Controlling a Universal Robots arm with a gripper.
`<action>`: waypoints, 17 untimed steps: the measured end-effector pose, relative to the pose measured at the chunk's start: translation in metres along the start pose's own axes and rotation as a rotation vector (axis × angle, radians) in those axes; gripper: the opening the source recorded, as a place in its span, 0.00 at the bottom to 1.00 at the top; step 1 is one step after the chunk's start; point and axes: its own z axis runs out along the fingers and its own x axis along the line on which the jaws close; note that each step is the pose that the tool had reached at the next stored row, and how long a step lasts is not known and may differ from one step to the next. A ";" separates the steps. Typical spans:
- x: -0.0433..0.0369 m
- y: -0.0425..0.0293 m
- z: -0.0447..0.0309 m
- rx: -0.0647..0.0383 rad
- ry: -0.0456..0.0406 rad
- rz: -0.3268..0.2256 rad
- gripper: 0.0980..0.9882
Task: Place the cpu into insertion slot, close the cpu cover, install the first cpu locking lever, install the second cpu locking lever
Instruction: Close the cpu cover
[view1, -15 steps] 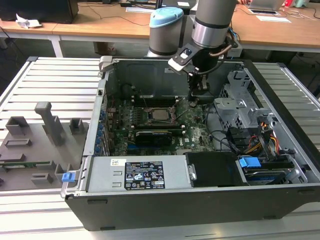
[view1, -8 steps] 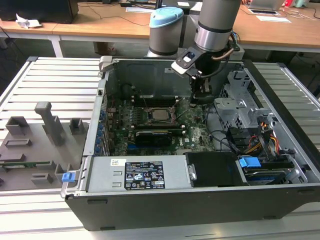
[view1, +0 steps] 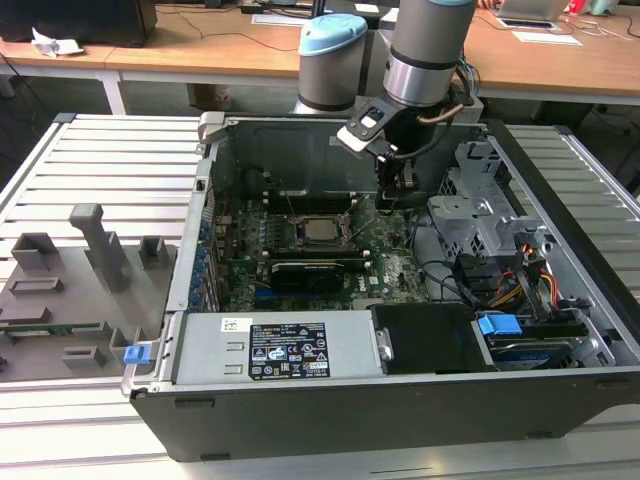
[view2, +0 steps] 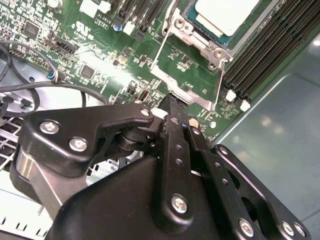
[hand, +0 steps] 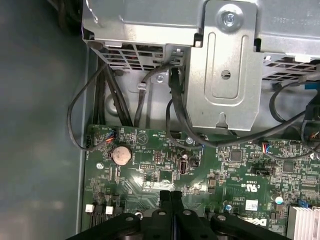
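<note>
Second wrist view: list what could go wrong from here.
1. The shut pincer sits right at a corner of the insertion slot; a slip might scrape small parts on the green board.
2. Black cables lie close beside the pincer's linkage and could snag.

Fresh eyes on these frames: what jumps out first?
The open computer case on the slatted table, with the robot arm reaching down into it. The silvery cpu sits mid-board on the green motherboard, and the black gripper, fingers together, hangs close beside it in the second wrist view.
</note>
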 end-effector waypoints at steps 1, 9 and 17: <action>0.0001 -0.0013 0.0000 0.000 -0.0001 0.000 0.01; 0.0007 -0.0117 0.0002 0.000 0.0001 0.000 0.01; 0.0019 -0.0287 0.0013 0.000 0.0001 0.000 0.01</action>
